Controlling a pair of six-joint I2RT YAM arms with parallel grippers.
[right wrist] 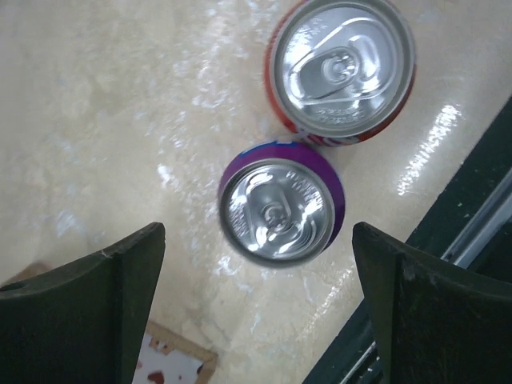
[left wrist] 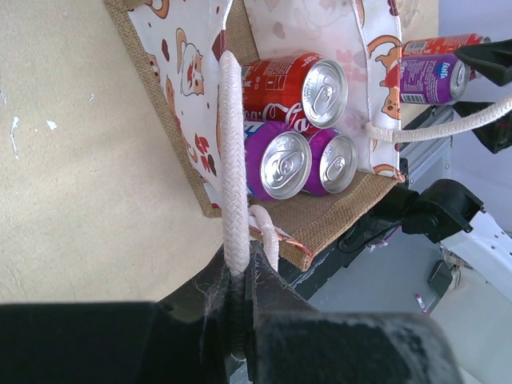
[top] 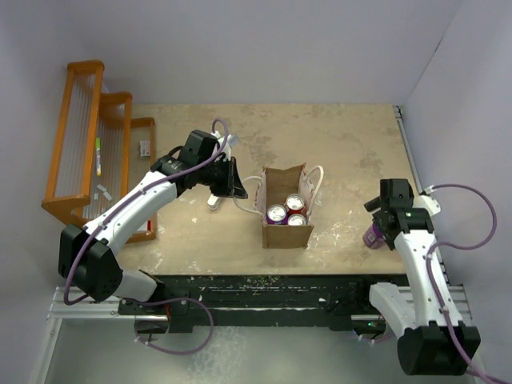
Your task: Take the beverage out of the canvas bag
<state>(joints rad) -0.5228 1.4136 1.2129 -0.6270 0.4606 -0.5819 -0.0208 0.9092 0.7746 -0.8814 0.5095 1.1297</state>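
Observation:
The canvas bag point(top: 286, 226) stands open at the table's middle, with one red can point(top: 296, 202) and two purple cans point(top: 277, 213) inside. In the left wrist view the bag's printed white face point(left wrist: 180, 72) and the cans point(left wrist: 286, 164) show. My left gripper point(top: 233, 183) is shut on the bag's left white cord handle point(left wrist: 234, 160), pinched between the jaws point(left wrist: 238, 282). My right gripper point(right wrist: 260, 298) is open above a purple can point(right wrist: 280, 210) that stands on the table right of the bag, next to a red can point(right wrist: 344, 68). The purple can also shows in the top view point(top: 372, 236).
An orange wooden rack point(top: 80, 152) stands at the far left with small items on it. The two cans outside the bag stand near the table's front right edge point(right wrist: 448, 240). The bag's other cord handle point(top: 317, 180) hangs on its right side.

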